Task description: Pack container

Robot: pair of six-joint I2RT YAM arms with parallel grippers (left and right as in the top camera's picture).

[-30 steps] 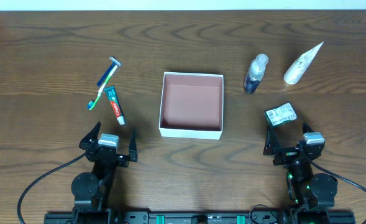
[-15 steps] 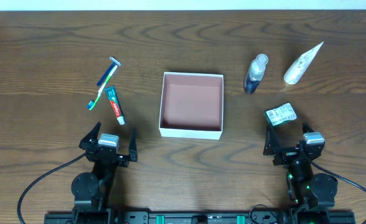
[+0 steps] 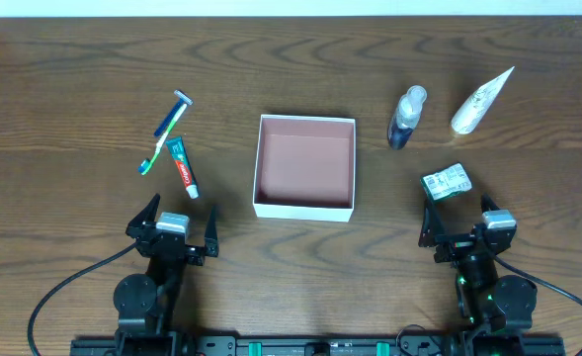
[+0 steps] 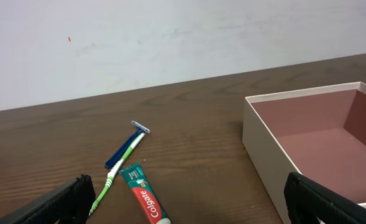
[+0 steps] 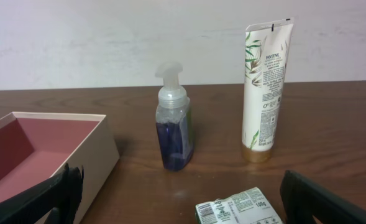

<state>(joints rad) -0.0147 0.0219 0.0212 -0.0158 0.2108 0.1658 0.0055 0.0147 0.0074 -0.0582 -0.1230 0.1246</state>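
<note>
The container (image 3: pixel 305 164), a shallow white box with a pinkish inside, stands empty at the table's middle; it also shows as container (image 4: pixel 265 148) and container (image 5: pixel 91 163). To its left lie a toothpaste tube (image 3: pixel 183 168), a green toothbrush (image 3: pixel 158 150) and a blue razor (image 3: pixel 172 114). On its right are a blue pump bottle (image 3: pixel 406 117), a white shampoo tube (image 3: pixel 481 101) and a soap packet (image 3: pixel 447 182). My left gripper (image 3: pixel 182 211) stands open just short of the toothpaste (image 4: pixel 144 200). Open too, my right gripper (image 3: pixel 457 208) sits right in front of the soap packet (image 5: pixel 242 209).
In the right wrist view the pump bottle (image 5: pixel 173 127) and the shampoo tube (image 5: pixel 266 87) stand upright near a white wall at the table's far edge. The toothbrush (image 4: pixel 117 171) and razor (image 4: pixel 127 146) lie side by side.
</note>
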